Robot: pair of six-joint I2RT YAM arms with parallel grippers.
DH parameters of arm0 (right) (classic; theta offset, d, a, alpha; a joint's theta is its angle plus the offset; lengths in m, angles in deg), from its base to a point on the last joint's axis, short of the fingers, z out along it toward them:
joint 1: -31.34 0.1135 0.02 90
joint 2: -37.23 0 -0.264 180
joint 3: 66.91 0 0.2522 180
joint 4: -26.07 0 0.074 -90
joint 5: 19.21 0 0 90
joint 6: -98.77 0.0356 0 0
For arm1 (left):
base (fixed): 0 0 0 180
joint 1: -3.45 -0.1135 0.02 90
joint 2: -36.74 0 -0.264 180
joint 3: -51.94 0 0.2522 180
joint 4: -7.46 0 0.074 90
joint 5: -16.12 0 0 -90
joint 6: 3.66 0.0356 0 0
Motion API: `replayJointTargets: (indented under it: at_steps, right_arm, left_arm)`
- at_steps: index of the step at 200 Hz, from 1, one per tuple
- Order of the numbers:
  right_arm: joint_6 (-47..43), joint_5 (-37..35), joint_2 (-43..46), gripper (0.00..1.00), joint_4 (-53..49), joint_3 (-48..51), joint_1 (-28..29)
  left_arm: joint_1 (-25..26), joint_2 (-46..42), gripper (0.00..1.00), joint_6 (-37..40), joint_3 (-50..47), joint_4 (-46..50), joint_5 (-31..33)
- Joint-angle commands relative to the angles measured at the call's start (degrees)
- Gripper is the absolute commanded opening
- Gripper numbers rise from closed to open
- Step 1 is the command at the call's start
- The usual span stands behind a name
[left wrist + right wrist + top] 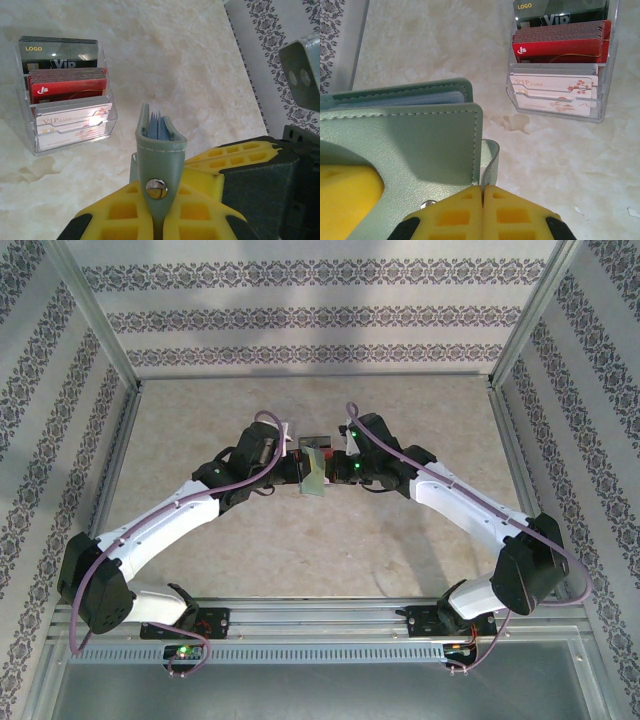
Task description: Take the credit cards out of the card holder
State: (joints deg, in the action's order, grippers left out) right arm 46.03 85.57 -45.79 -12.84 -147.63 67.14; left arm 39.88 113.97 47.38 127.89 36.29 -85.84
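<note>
Grey-green card holder [410, 140] | gripped by left hand [156, 215], right hand [482, 200] | contents hidden

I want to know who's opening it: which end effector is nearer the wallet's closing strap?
Right. The right end effector pinches the strap at its tip; the left end effector clamps the wallet on its front panel, to one side.

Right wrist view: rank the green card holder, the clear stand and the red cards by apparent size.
1. card holder, largest, though it is closest to the camera
2. clear stand
3. red cards, smallest
</note>
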Motion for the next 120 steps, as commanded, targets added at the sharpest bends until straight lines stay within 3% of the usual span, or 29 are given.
replayJointTargets:
  at_steps: [1, 120]
  right_arm:
    - [-0.9, -0.9, 1.9, 0.00, -1.1, 1.4, -1.1]
    - [0.7, 8.0, 3.0, 0.00, 3.6, 11.8, -3.5]
  left_arm:
    - [1.1, -0.7, 0.00, 0.6, 1.8, -1.1, -0.3]
    - [1.5, 3.4, 0.00, -5.2, -8.9, -10.0, -3.3]
